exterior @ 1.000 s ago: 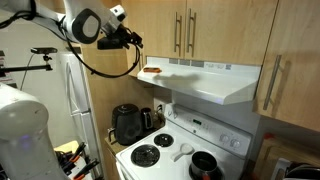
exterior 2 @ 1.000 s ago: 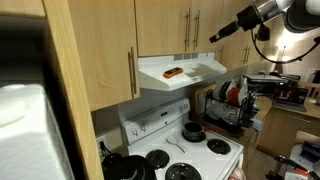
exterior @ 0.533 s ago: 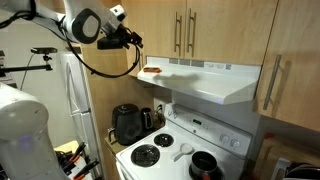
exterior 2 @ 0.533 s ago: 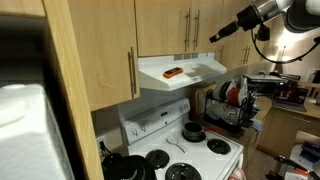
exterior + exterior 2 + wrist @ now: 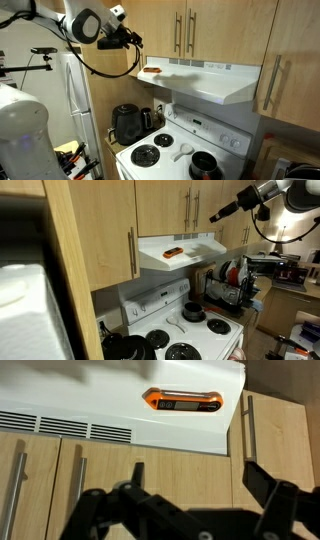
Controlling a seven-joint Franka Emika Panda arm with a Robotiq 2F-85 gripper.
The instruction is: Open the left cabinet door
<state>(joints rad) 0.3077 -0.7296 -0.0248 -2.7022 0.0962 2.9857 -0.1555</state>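
Exterior views both show the left cabinet door (image 5: 160, 28) shut above the white range hood (image 5: 215, 85), beside its twin door (image 5: 225, 28). Off to its side, apart, hangs the tool (image 5: 135, 42); the wrist view shows its jaws wide, empty.

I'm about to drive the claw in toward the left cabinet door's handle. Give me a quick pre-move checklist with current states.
1. Claw open: ok, its fingers stand wide apart in the wrist view.
2. Claw empty: ok, nothing sits between the fingers.
3. Left cabinet door shut: ok, it looks flush with its twin door in an exterior view.
4. Bar handle unobstructed: ok, nothing is in front of it.
5. Claw around the handle: not ok, it hangs apart from the door, off to one side.
6. Fingers lined up to straddle the vertical bar: cannot tell.
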